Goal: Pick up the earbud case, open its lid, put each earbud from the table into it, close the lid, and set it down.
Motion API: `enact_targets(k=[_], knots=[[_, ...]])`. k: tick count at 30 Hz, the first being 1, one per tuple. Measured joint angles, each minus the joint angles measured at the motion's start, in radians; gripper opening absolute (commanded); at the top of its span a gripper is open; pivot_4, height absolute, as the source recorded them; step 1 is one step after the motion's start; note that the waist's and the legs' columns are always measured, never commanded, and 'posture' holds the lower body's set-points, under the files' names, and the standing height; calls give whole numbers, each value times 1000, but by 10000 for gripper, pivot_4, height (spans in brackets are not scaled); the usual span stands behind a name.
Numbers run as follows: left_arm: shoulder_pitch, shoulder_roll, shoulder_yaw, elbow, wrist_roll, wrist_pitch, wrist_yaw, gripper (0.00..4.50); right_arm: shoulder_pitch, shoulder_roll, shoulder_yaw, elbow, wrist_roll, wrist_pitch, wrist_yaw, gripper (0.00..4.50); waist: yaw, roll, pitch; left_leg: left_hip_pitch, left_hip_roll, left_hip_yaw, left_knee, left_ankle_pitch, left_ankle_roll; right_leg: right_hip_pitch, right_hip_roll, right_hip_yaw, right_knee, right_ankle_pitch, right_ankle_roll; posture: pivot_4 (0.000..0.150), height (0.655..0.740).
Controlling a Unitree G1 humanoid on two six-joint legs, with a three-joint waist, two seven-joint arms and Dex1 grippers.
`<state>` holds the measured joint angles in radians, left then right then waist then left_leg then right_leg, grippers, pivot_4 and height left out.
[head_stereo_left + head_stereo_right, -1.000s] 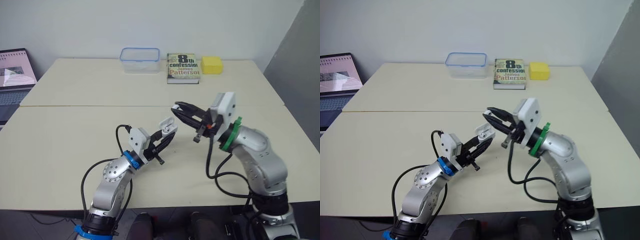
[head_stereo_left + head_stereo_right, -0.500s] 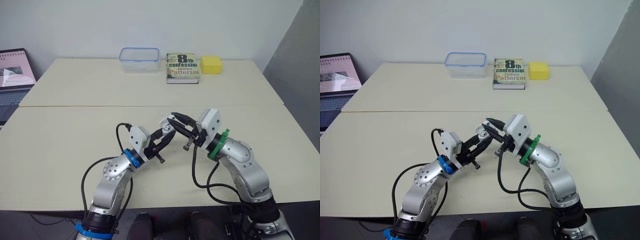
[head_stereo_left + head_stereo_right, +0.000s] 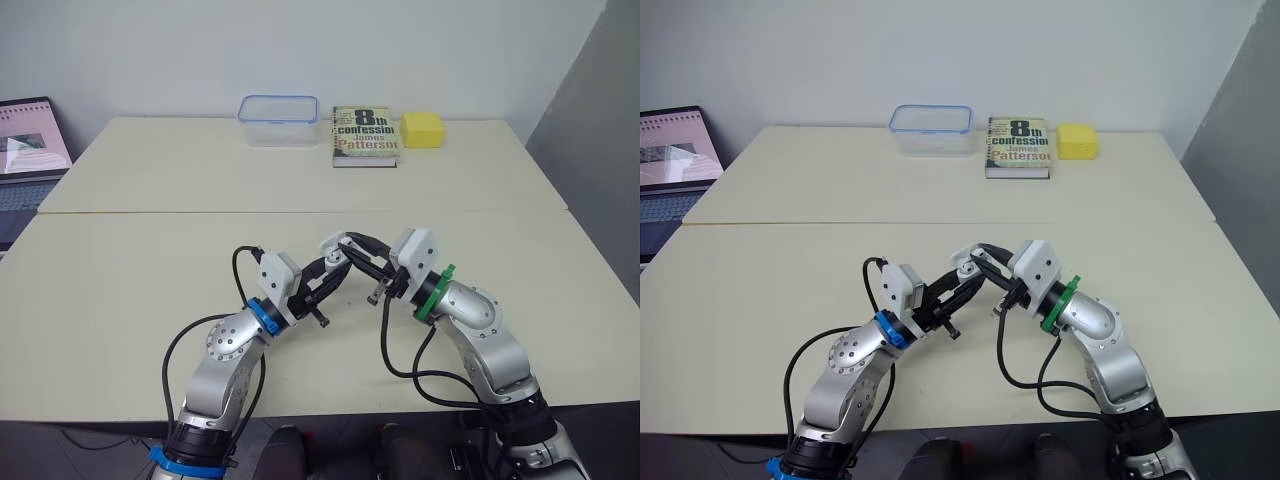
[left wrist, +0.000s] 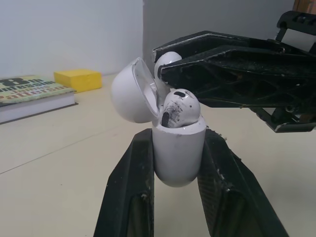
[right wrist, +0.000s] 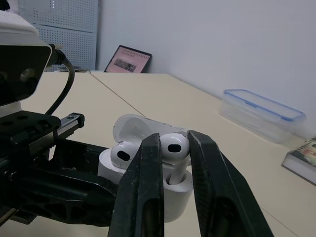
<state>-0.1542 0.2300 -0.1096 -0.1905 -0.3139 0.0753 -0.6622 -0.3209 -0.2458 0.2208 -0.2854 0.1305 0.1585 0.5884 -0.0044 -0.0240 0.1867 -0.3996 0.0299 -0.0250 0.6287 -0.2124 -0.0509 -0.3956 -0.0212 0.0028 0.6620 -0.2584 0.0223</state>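
Two cream tables pushed together form the surface [image 3: 150, 290], set against a white wall [image 3: 300, 50]. A laptop [image 3: 25, 150] is cut off at the left edge. Along the far side stand a blue-rimmed plastic container [image 3: 279, 120], a paperback book [image 3: 365, 136] and a yellow block [image 3: 423, 129], well apart from the arms. The left gripper [image 3: 335, 265] clamps the earbud case [image 4: 178, 158] above the surface, its lid [image 4: 129, 96] open and one earbud [image 4: 178, 106] seated. The right gripper [image 3: 348, 243] pinches the second earbud [image 5: 174, 146] at the case's mouth, with the earbud's stem pointing down into its slot.
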Motion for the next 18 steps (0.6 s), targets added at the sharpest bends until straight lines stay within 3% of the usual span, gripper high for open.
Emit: enact_targets(k=[5, 12, 18], knots=[[5, 0, -1, 0, 0, 7, -1, 8052, 0, -16, 9, 2, 1, 5, 9, 3754, 0, 0, 0, 0, 0, 0, 0, 0, 0, 0, 0, 0, 0, 0, 0, 1500, 7400], [10, 8, 9, 1, 0, 6, -4, 8051, 13, -28, -4, -17, 16, 57, 18, 27611, 0, 0, 0, 0, 0, 0, 0, 0, 0, 0, 0, 0, 0, 0, 0, 1500, 7400], [11, 9, 6, 0, -1, 9, -11, 8051, 24, -90, -70, -142, 117, 177, 27, 27796, 2, 0, 0, -1, 0, 0, 0, 0, 0, 0, 0, 0, -1, 0, 0, 1500, 7400]])
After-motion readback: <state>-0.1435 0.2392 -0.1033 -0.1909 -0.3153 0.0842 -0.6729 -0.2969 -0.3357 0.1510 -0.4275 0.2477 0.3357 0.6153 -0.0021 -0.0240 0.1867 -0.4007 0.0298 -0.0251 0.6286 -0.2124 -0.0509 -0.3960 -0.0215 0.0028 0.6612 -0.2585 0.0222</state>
